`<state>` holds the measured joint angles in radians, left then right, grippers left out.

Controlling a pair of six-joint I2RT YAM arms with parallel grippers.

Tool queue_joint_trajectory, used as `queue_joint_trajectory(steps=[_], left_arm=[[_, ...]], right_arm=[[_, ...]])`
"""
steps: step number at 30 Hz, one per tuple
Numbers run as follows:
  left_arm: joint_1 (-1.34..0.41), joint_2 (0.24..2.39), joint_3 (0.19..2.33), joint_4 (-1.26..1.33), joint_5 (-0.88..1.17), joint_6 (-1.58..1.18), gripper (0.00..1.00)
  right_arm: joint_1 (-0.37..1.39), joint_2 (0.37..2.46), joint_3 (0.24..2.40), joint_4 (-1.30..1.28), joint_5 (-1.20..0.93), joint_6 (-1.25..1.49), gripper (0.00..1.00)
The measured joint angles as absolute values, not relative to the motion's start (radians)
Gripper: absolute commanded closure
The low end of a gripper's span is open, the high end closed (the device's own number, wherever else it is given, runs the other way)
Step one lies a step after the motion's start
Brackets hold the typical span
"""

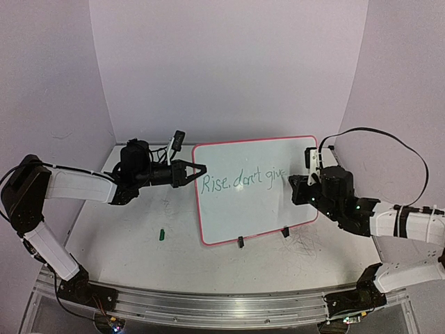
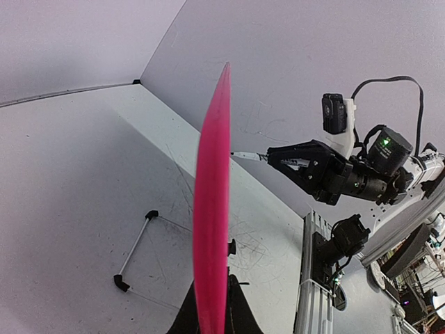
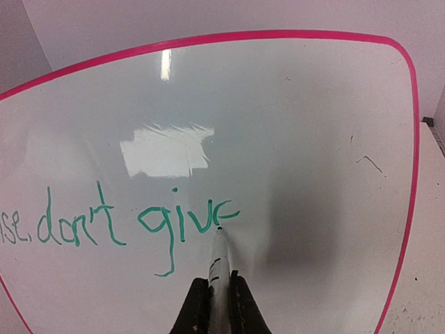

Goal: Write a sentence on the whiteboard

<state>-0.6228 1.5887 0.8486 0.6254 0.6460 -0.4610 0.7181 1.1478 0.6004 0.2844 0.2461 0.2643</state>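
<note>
On the table (image 1: 132,233), the left tool (image 1: 201,169) pinches the edge of the standing whiteboard (image 1: 243,216) while the right tool (image 3: 217,306) pinches a marker (image 3: 217,256), tip touching the green word "give".

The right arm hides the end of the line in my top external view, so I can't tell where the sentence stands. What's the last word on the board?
Observer: The right wrist view shows "give" still unfinished in green on the whiteboard, with nothing written after it.
Operator: Is the tip on the surface?
Observer: Yes, the marker touches the board at the lower left of the unfinished e.
Operator: How is the left arm holding?
Observer: In the left wrist view the left gripper has its jaws shut on the board's pink frame, which is seen edge-on.
</note>
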Motion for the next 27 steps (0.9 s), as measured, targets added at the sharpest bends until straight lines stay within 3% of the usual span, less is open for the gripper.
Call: queue_joint_trajectory(steps=[27], left_arm=[[-0.623,1.587,0.849,0.624,0.648,-0.46,1.0]], right_arm=[[0.718,1.156,0.6,0.303,0.251,0.267,1.0]])
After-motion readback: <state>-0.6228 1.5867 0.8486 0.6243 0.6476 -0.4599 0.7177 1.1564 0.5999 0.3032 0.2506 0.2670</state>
